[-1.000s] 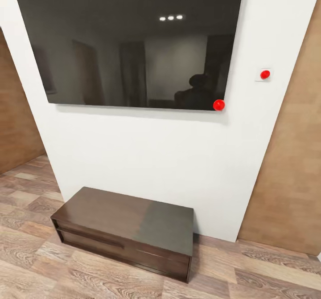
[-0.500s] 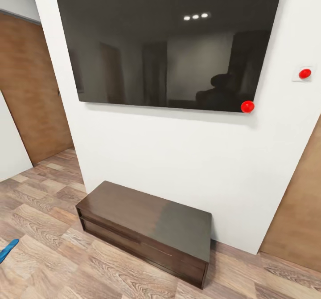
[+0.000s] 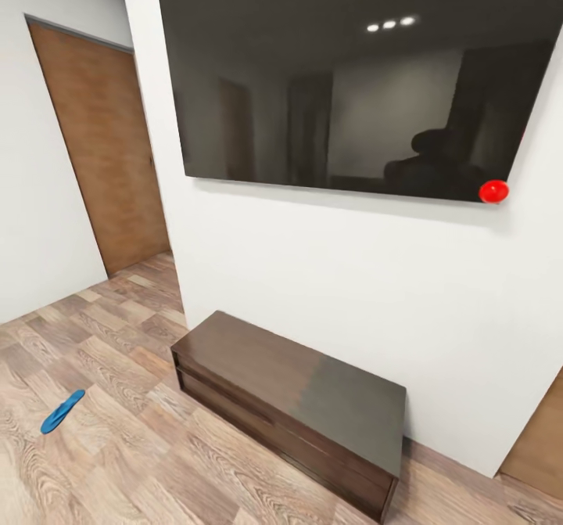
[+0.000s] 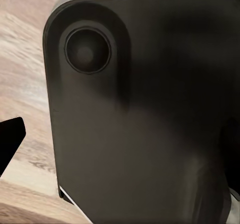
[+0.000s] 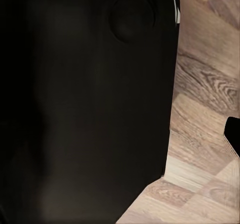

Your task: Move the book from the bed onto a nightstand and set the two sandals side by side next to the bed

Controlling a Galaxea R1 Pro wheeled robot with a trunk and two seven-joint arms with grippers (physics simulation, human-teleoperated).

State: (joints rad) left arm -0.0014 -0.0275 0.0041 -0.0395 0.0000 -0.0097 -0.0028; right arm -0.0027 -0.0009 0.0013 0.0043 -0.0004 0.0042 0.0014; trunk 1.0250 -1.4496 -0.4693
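Note:
One bright blue sandal (image 3: pixel 62 411) lies flat on the wood-plank floor (image 3: pixel 117 368) at the left of the head view, well left of the long bench. The book, the bed and the nightstand are out of view. In the left wrist view a dark rounded panel of the robot's own body (image 4: pixel 140 114) stands close in front, and a black tip (image 4: pixel 10 144) pokes in at the edge. The right wrist view likewise faces a dark panel (image 5: pixel 85 98), with a black tip (image 5: pixel 233 134) at the edge over floor planks. How the jaws stand cannot be told.
A large black wall screen (image 3: pixel 344 79) with a red dot (image 3: pixel 493 191) hangs on the white wall. Below it stands a long low dark-brown bench (image 3: pixel 289 400). A brown wooden door (image 3: pixel 102 149) is at the left, and another brown panel (image 3: pixel 539 447) sits at the right edge.
The camera has swung left, so screen and bench have slid right in the picture. The blue sandal and the left door have come fully into view; the red wall switch has left it.

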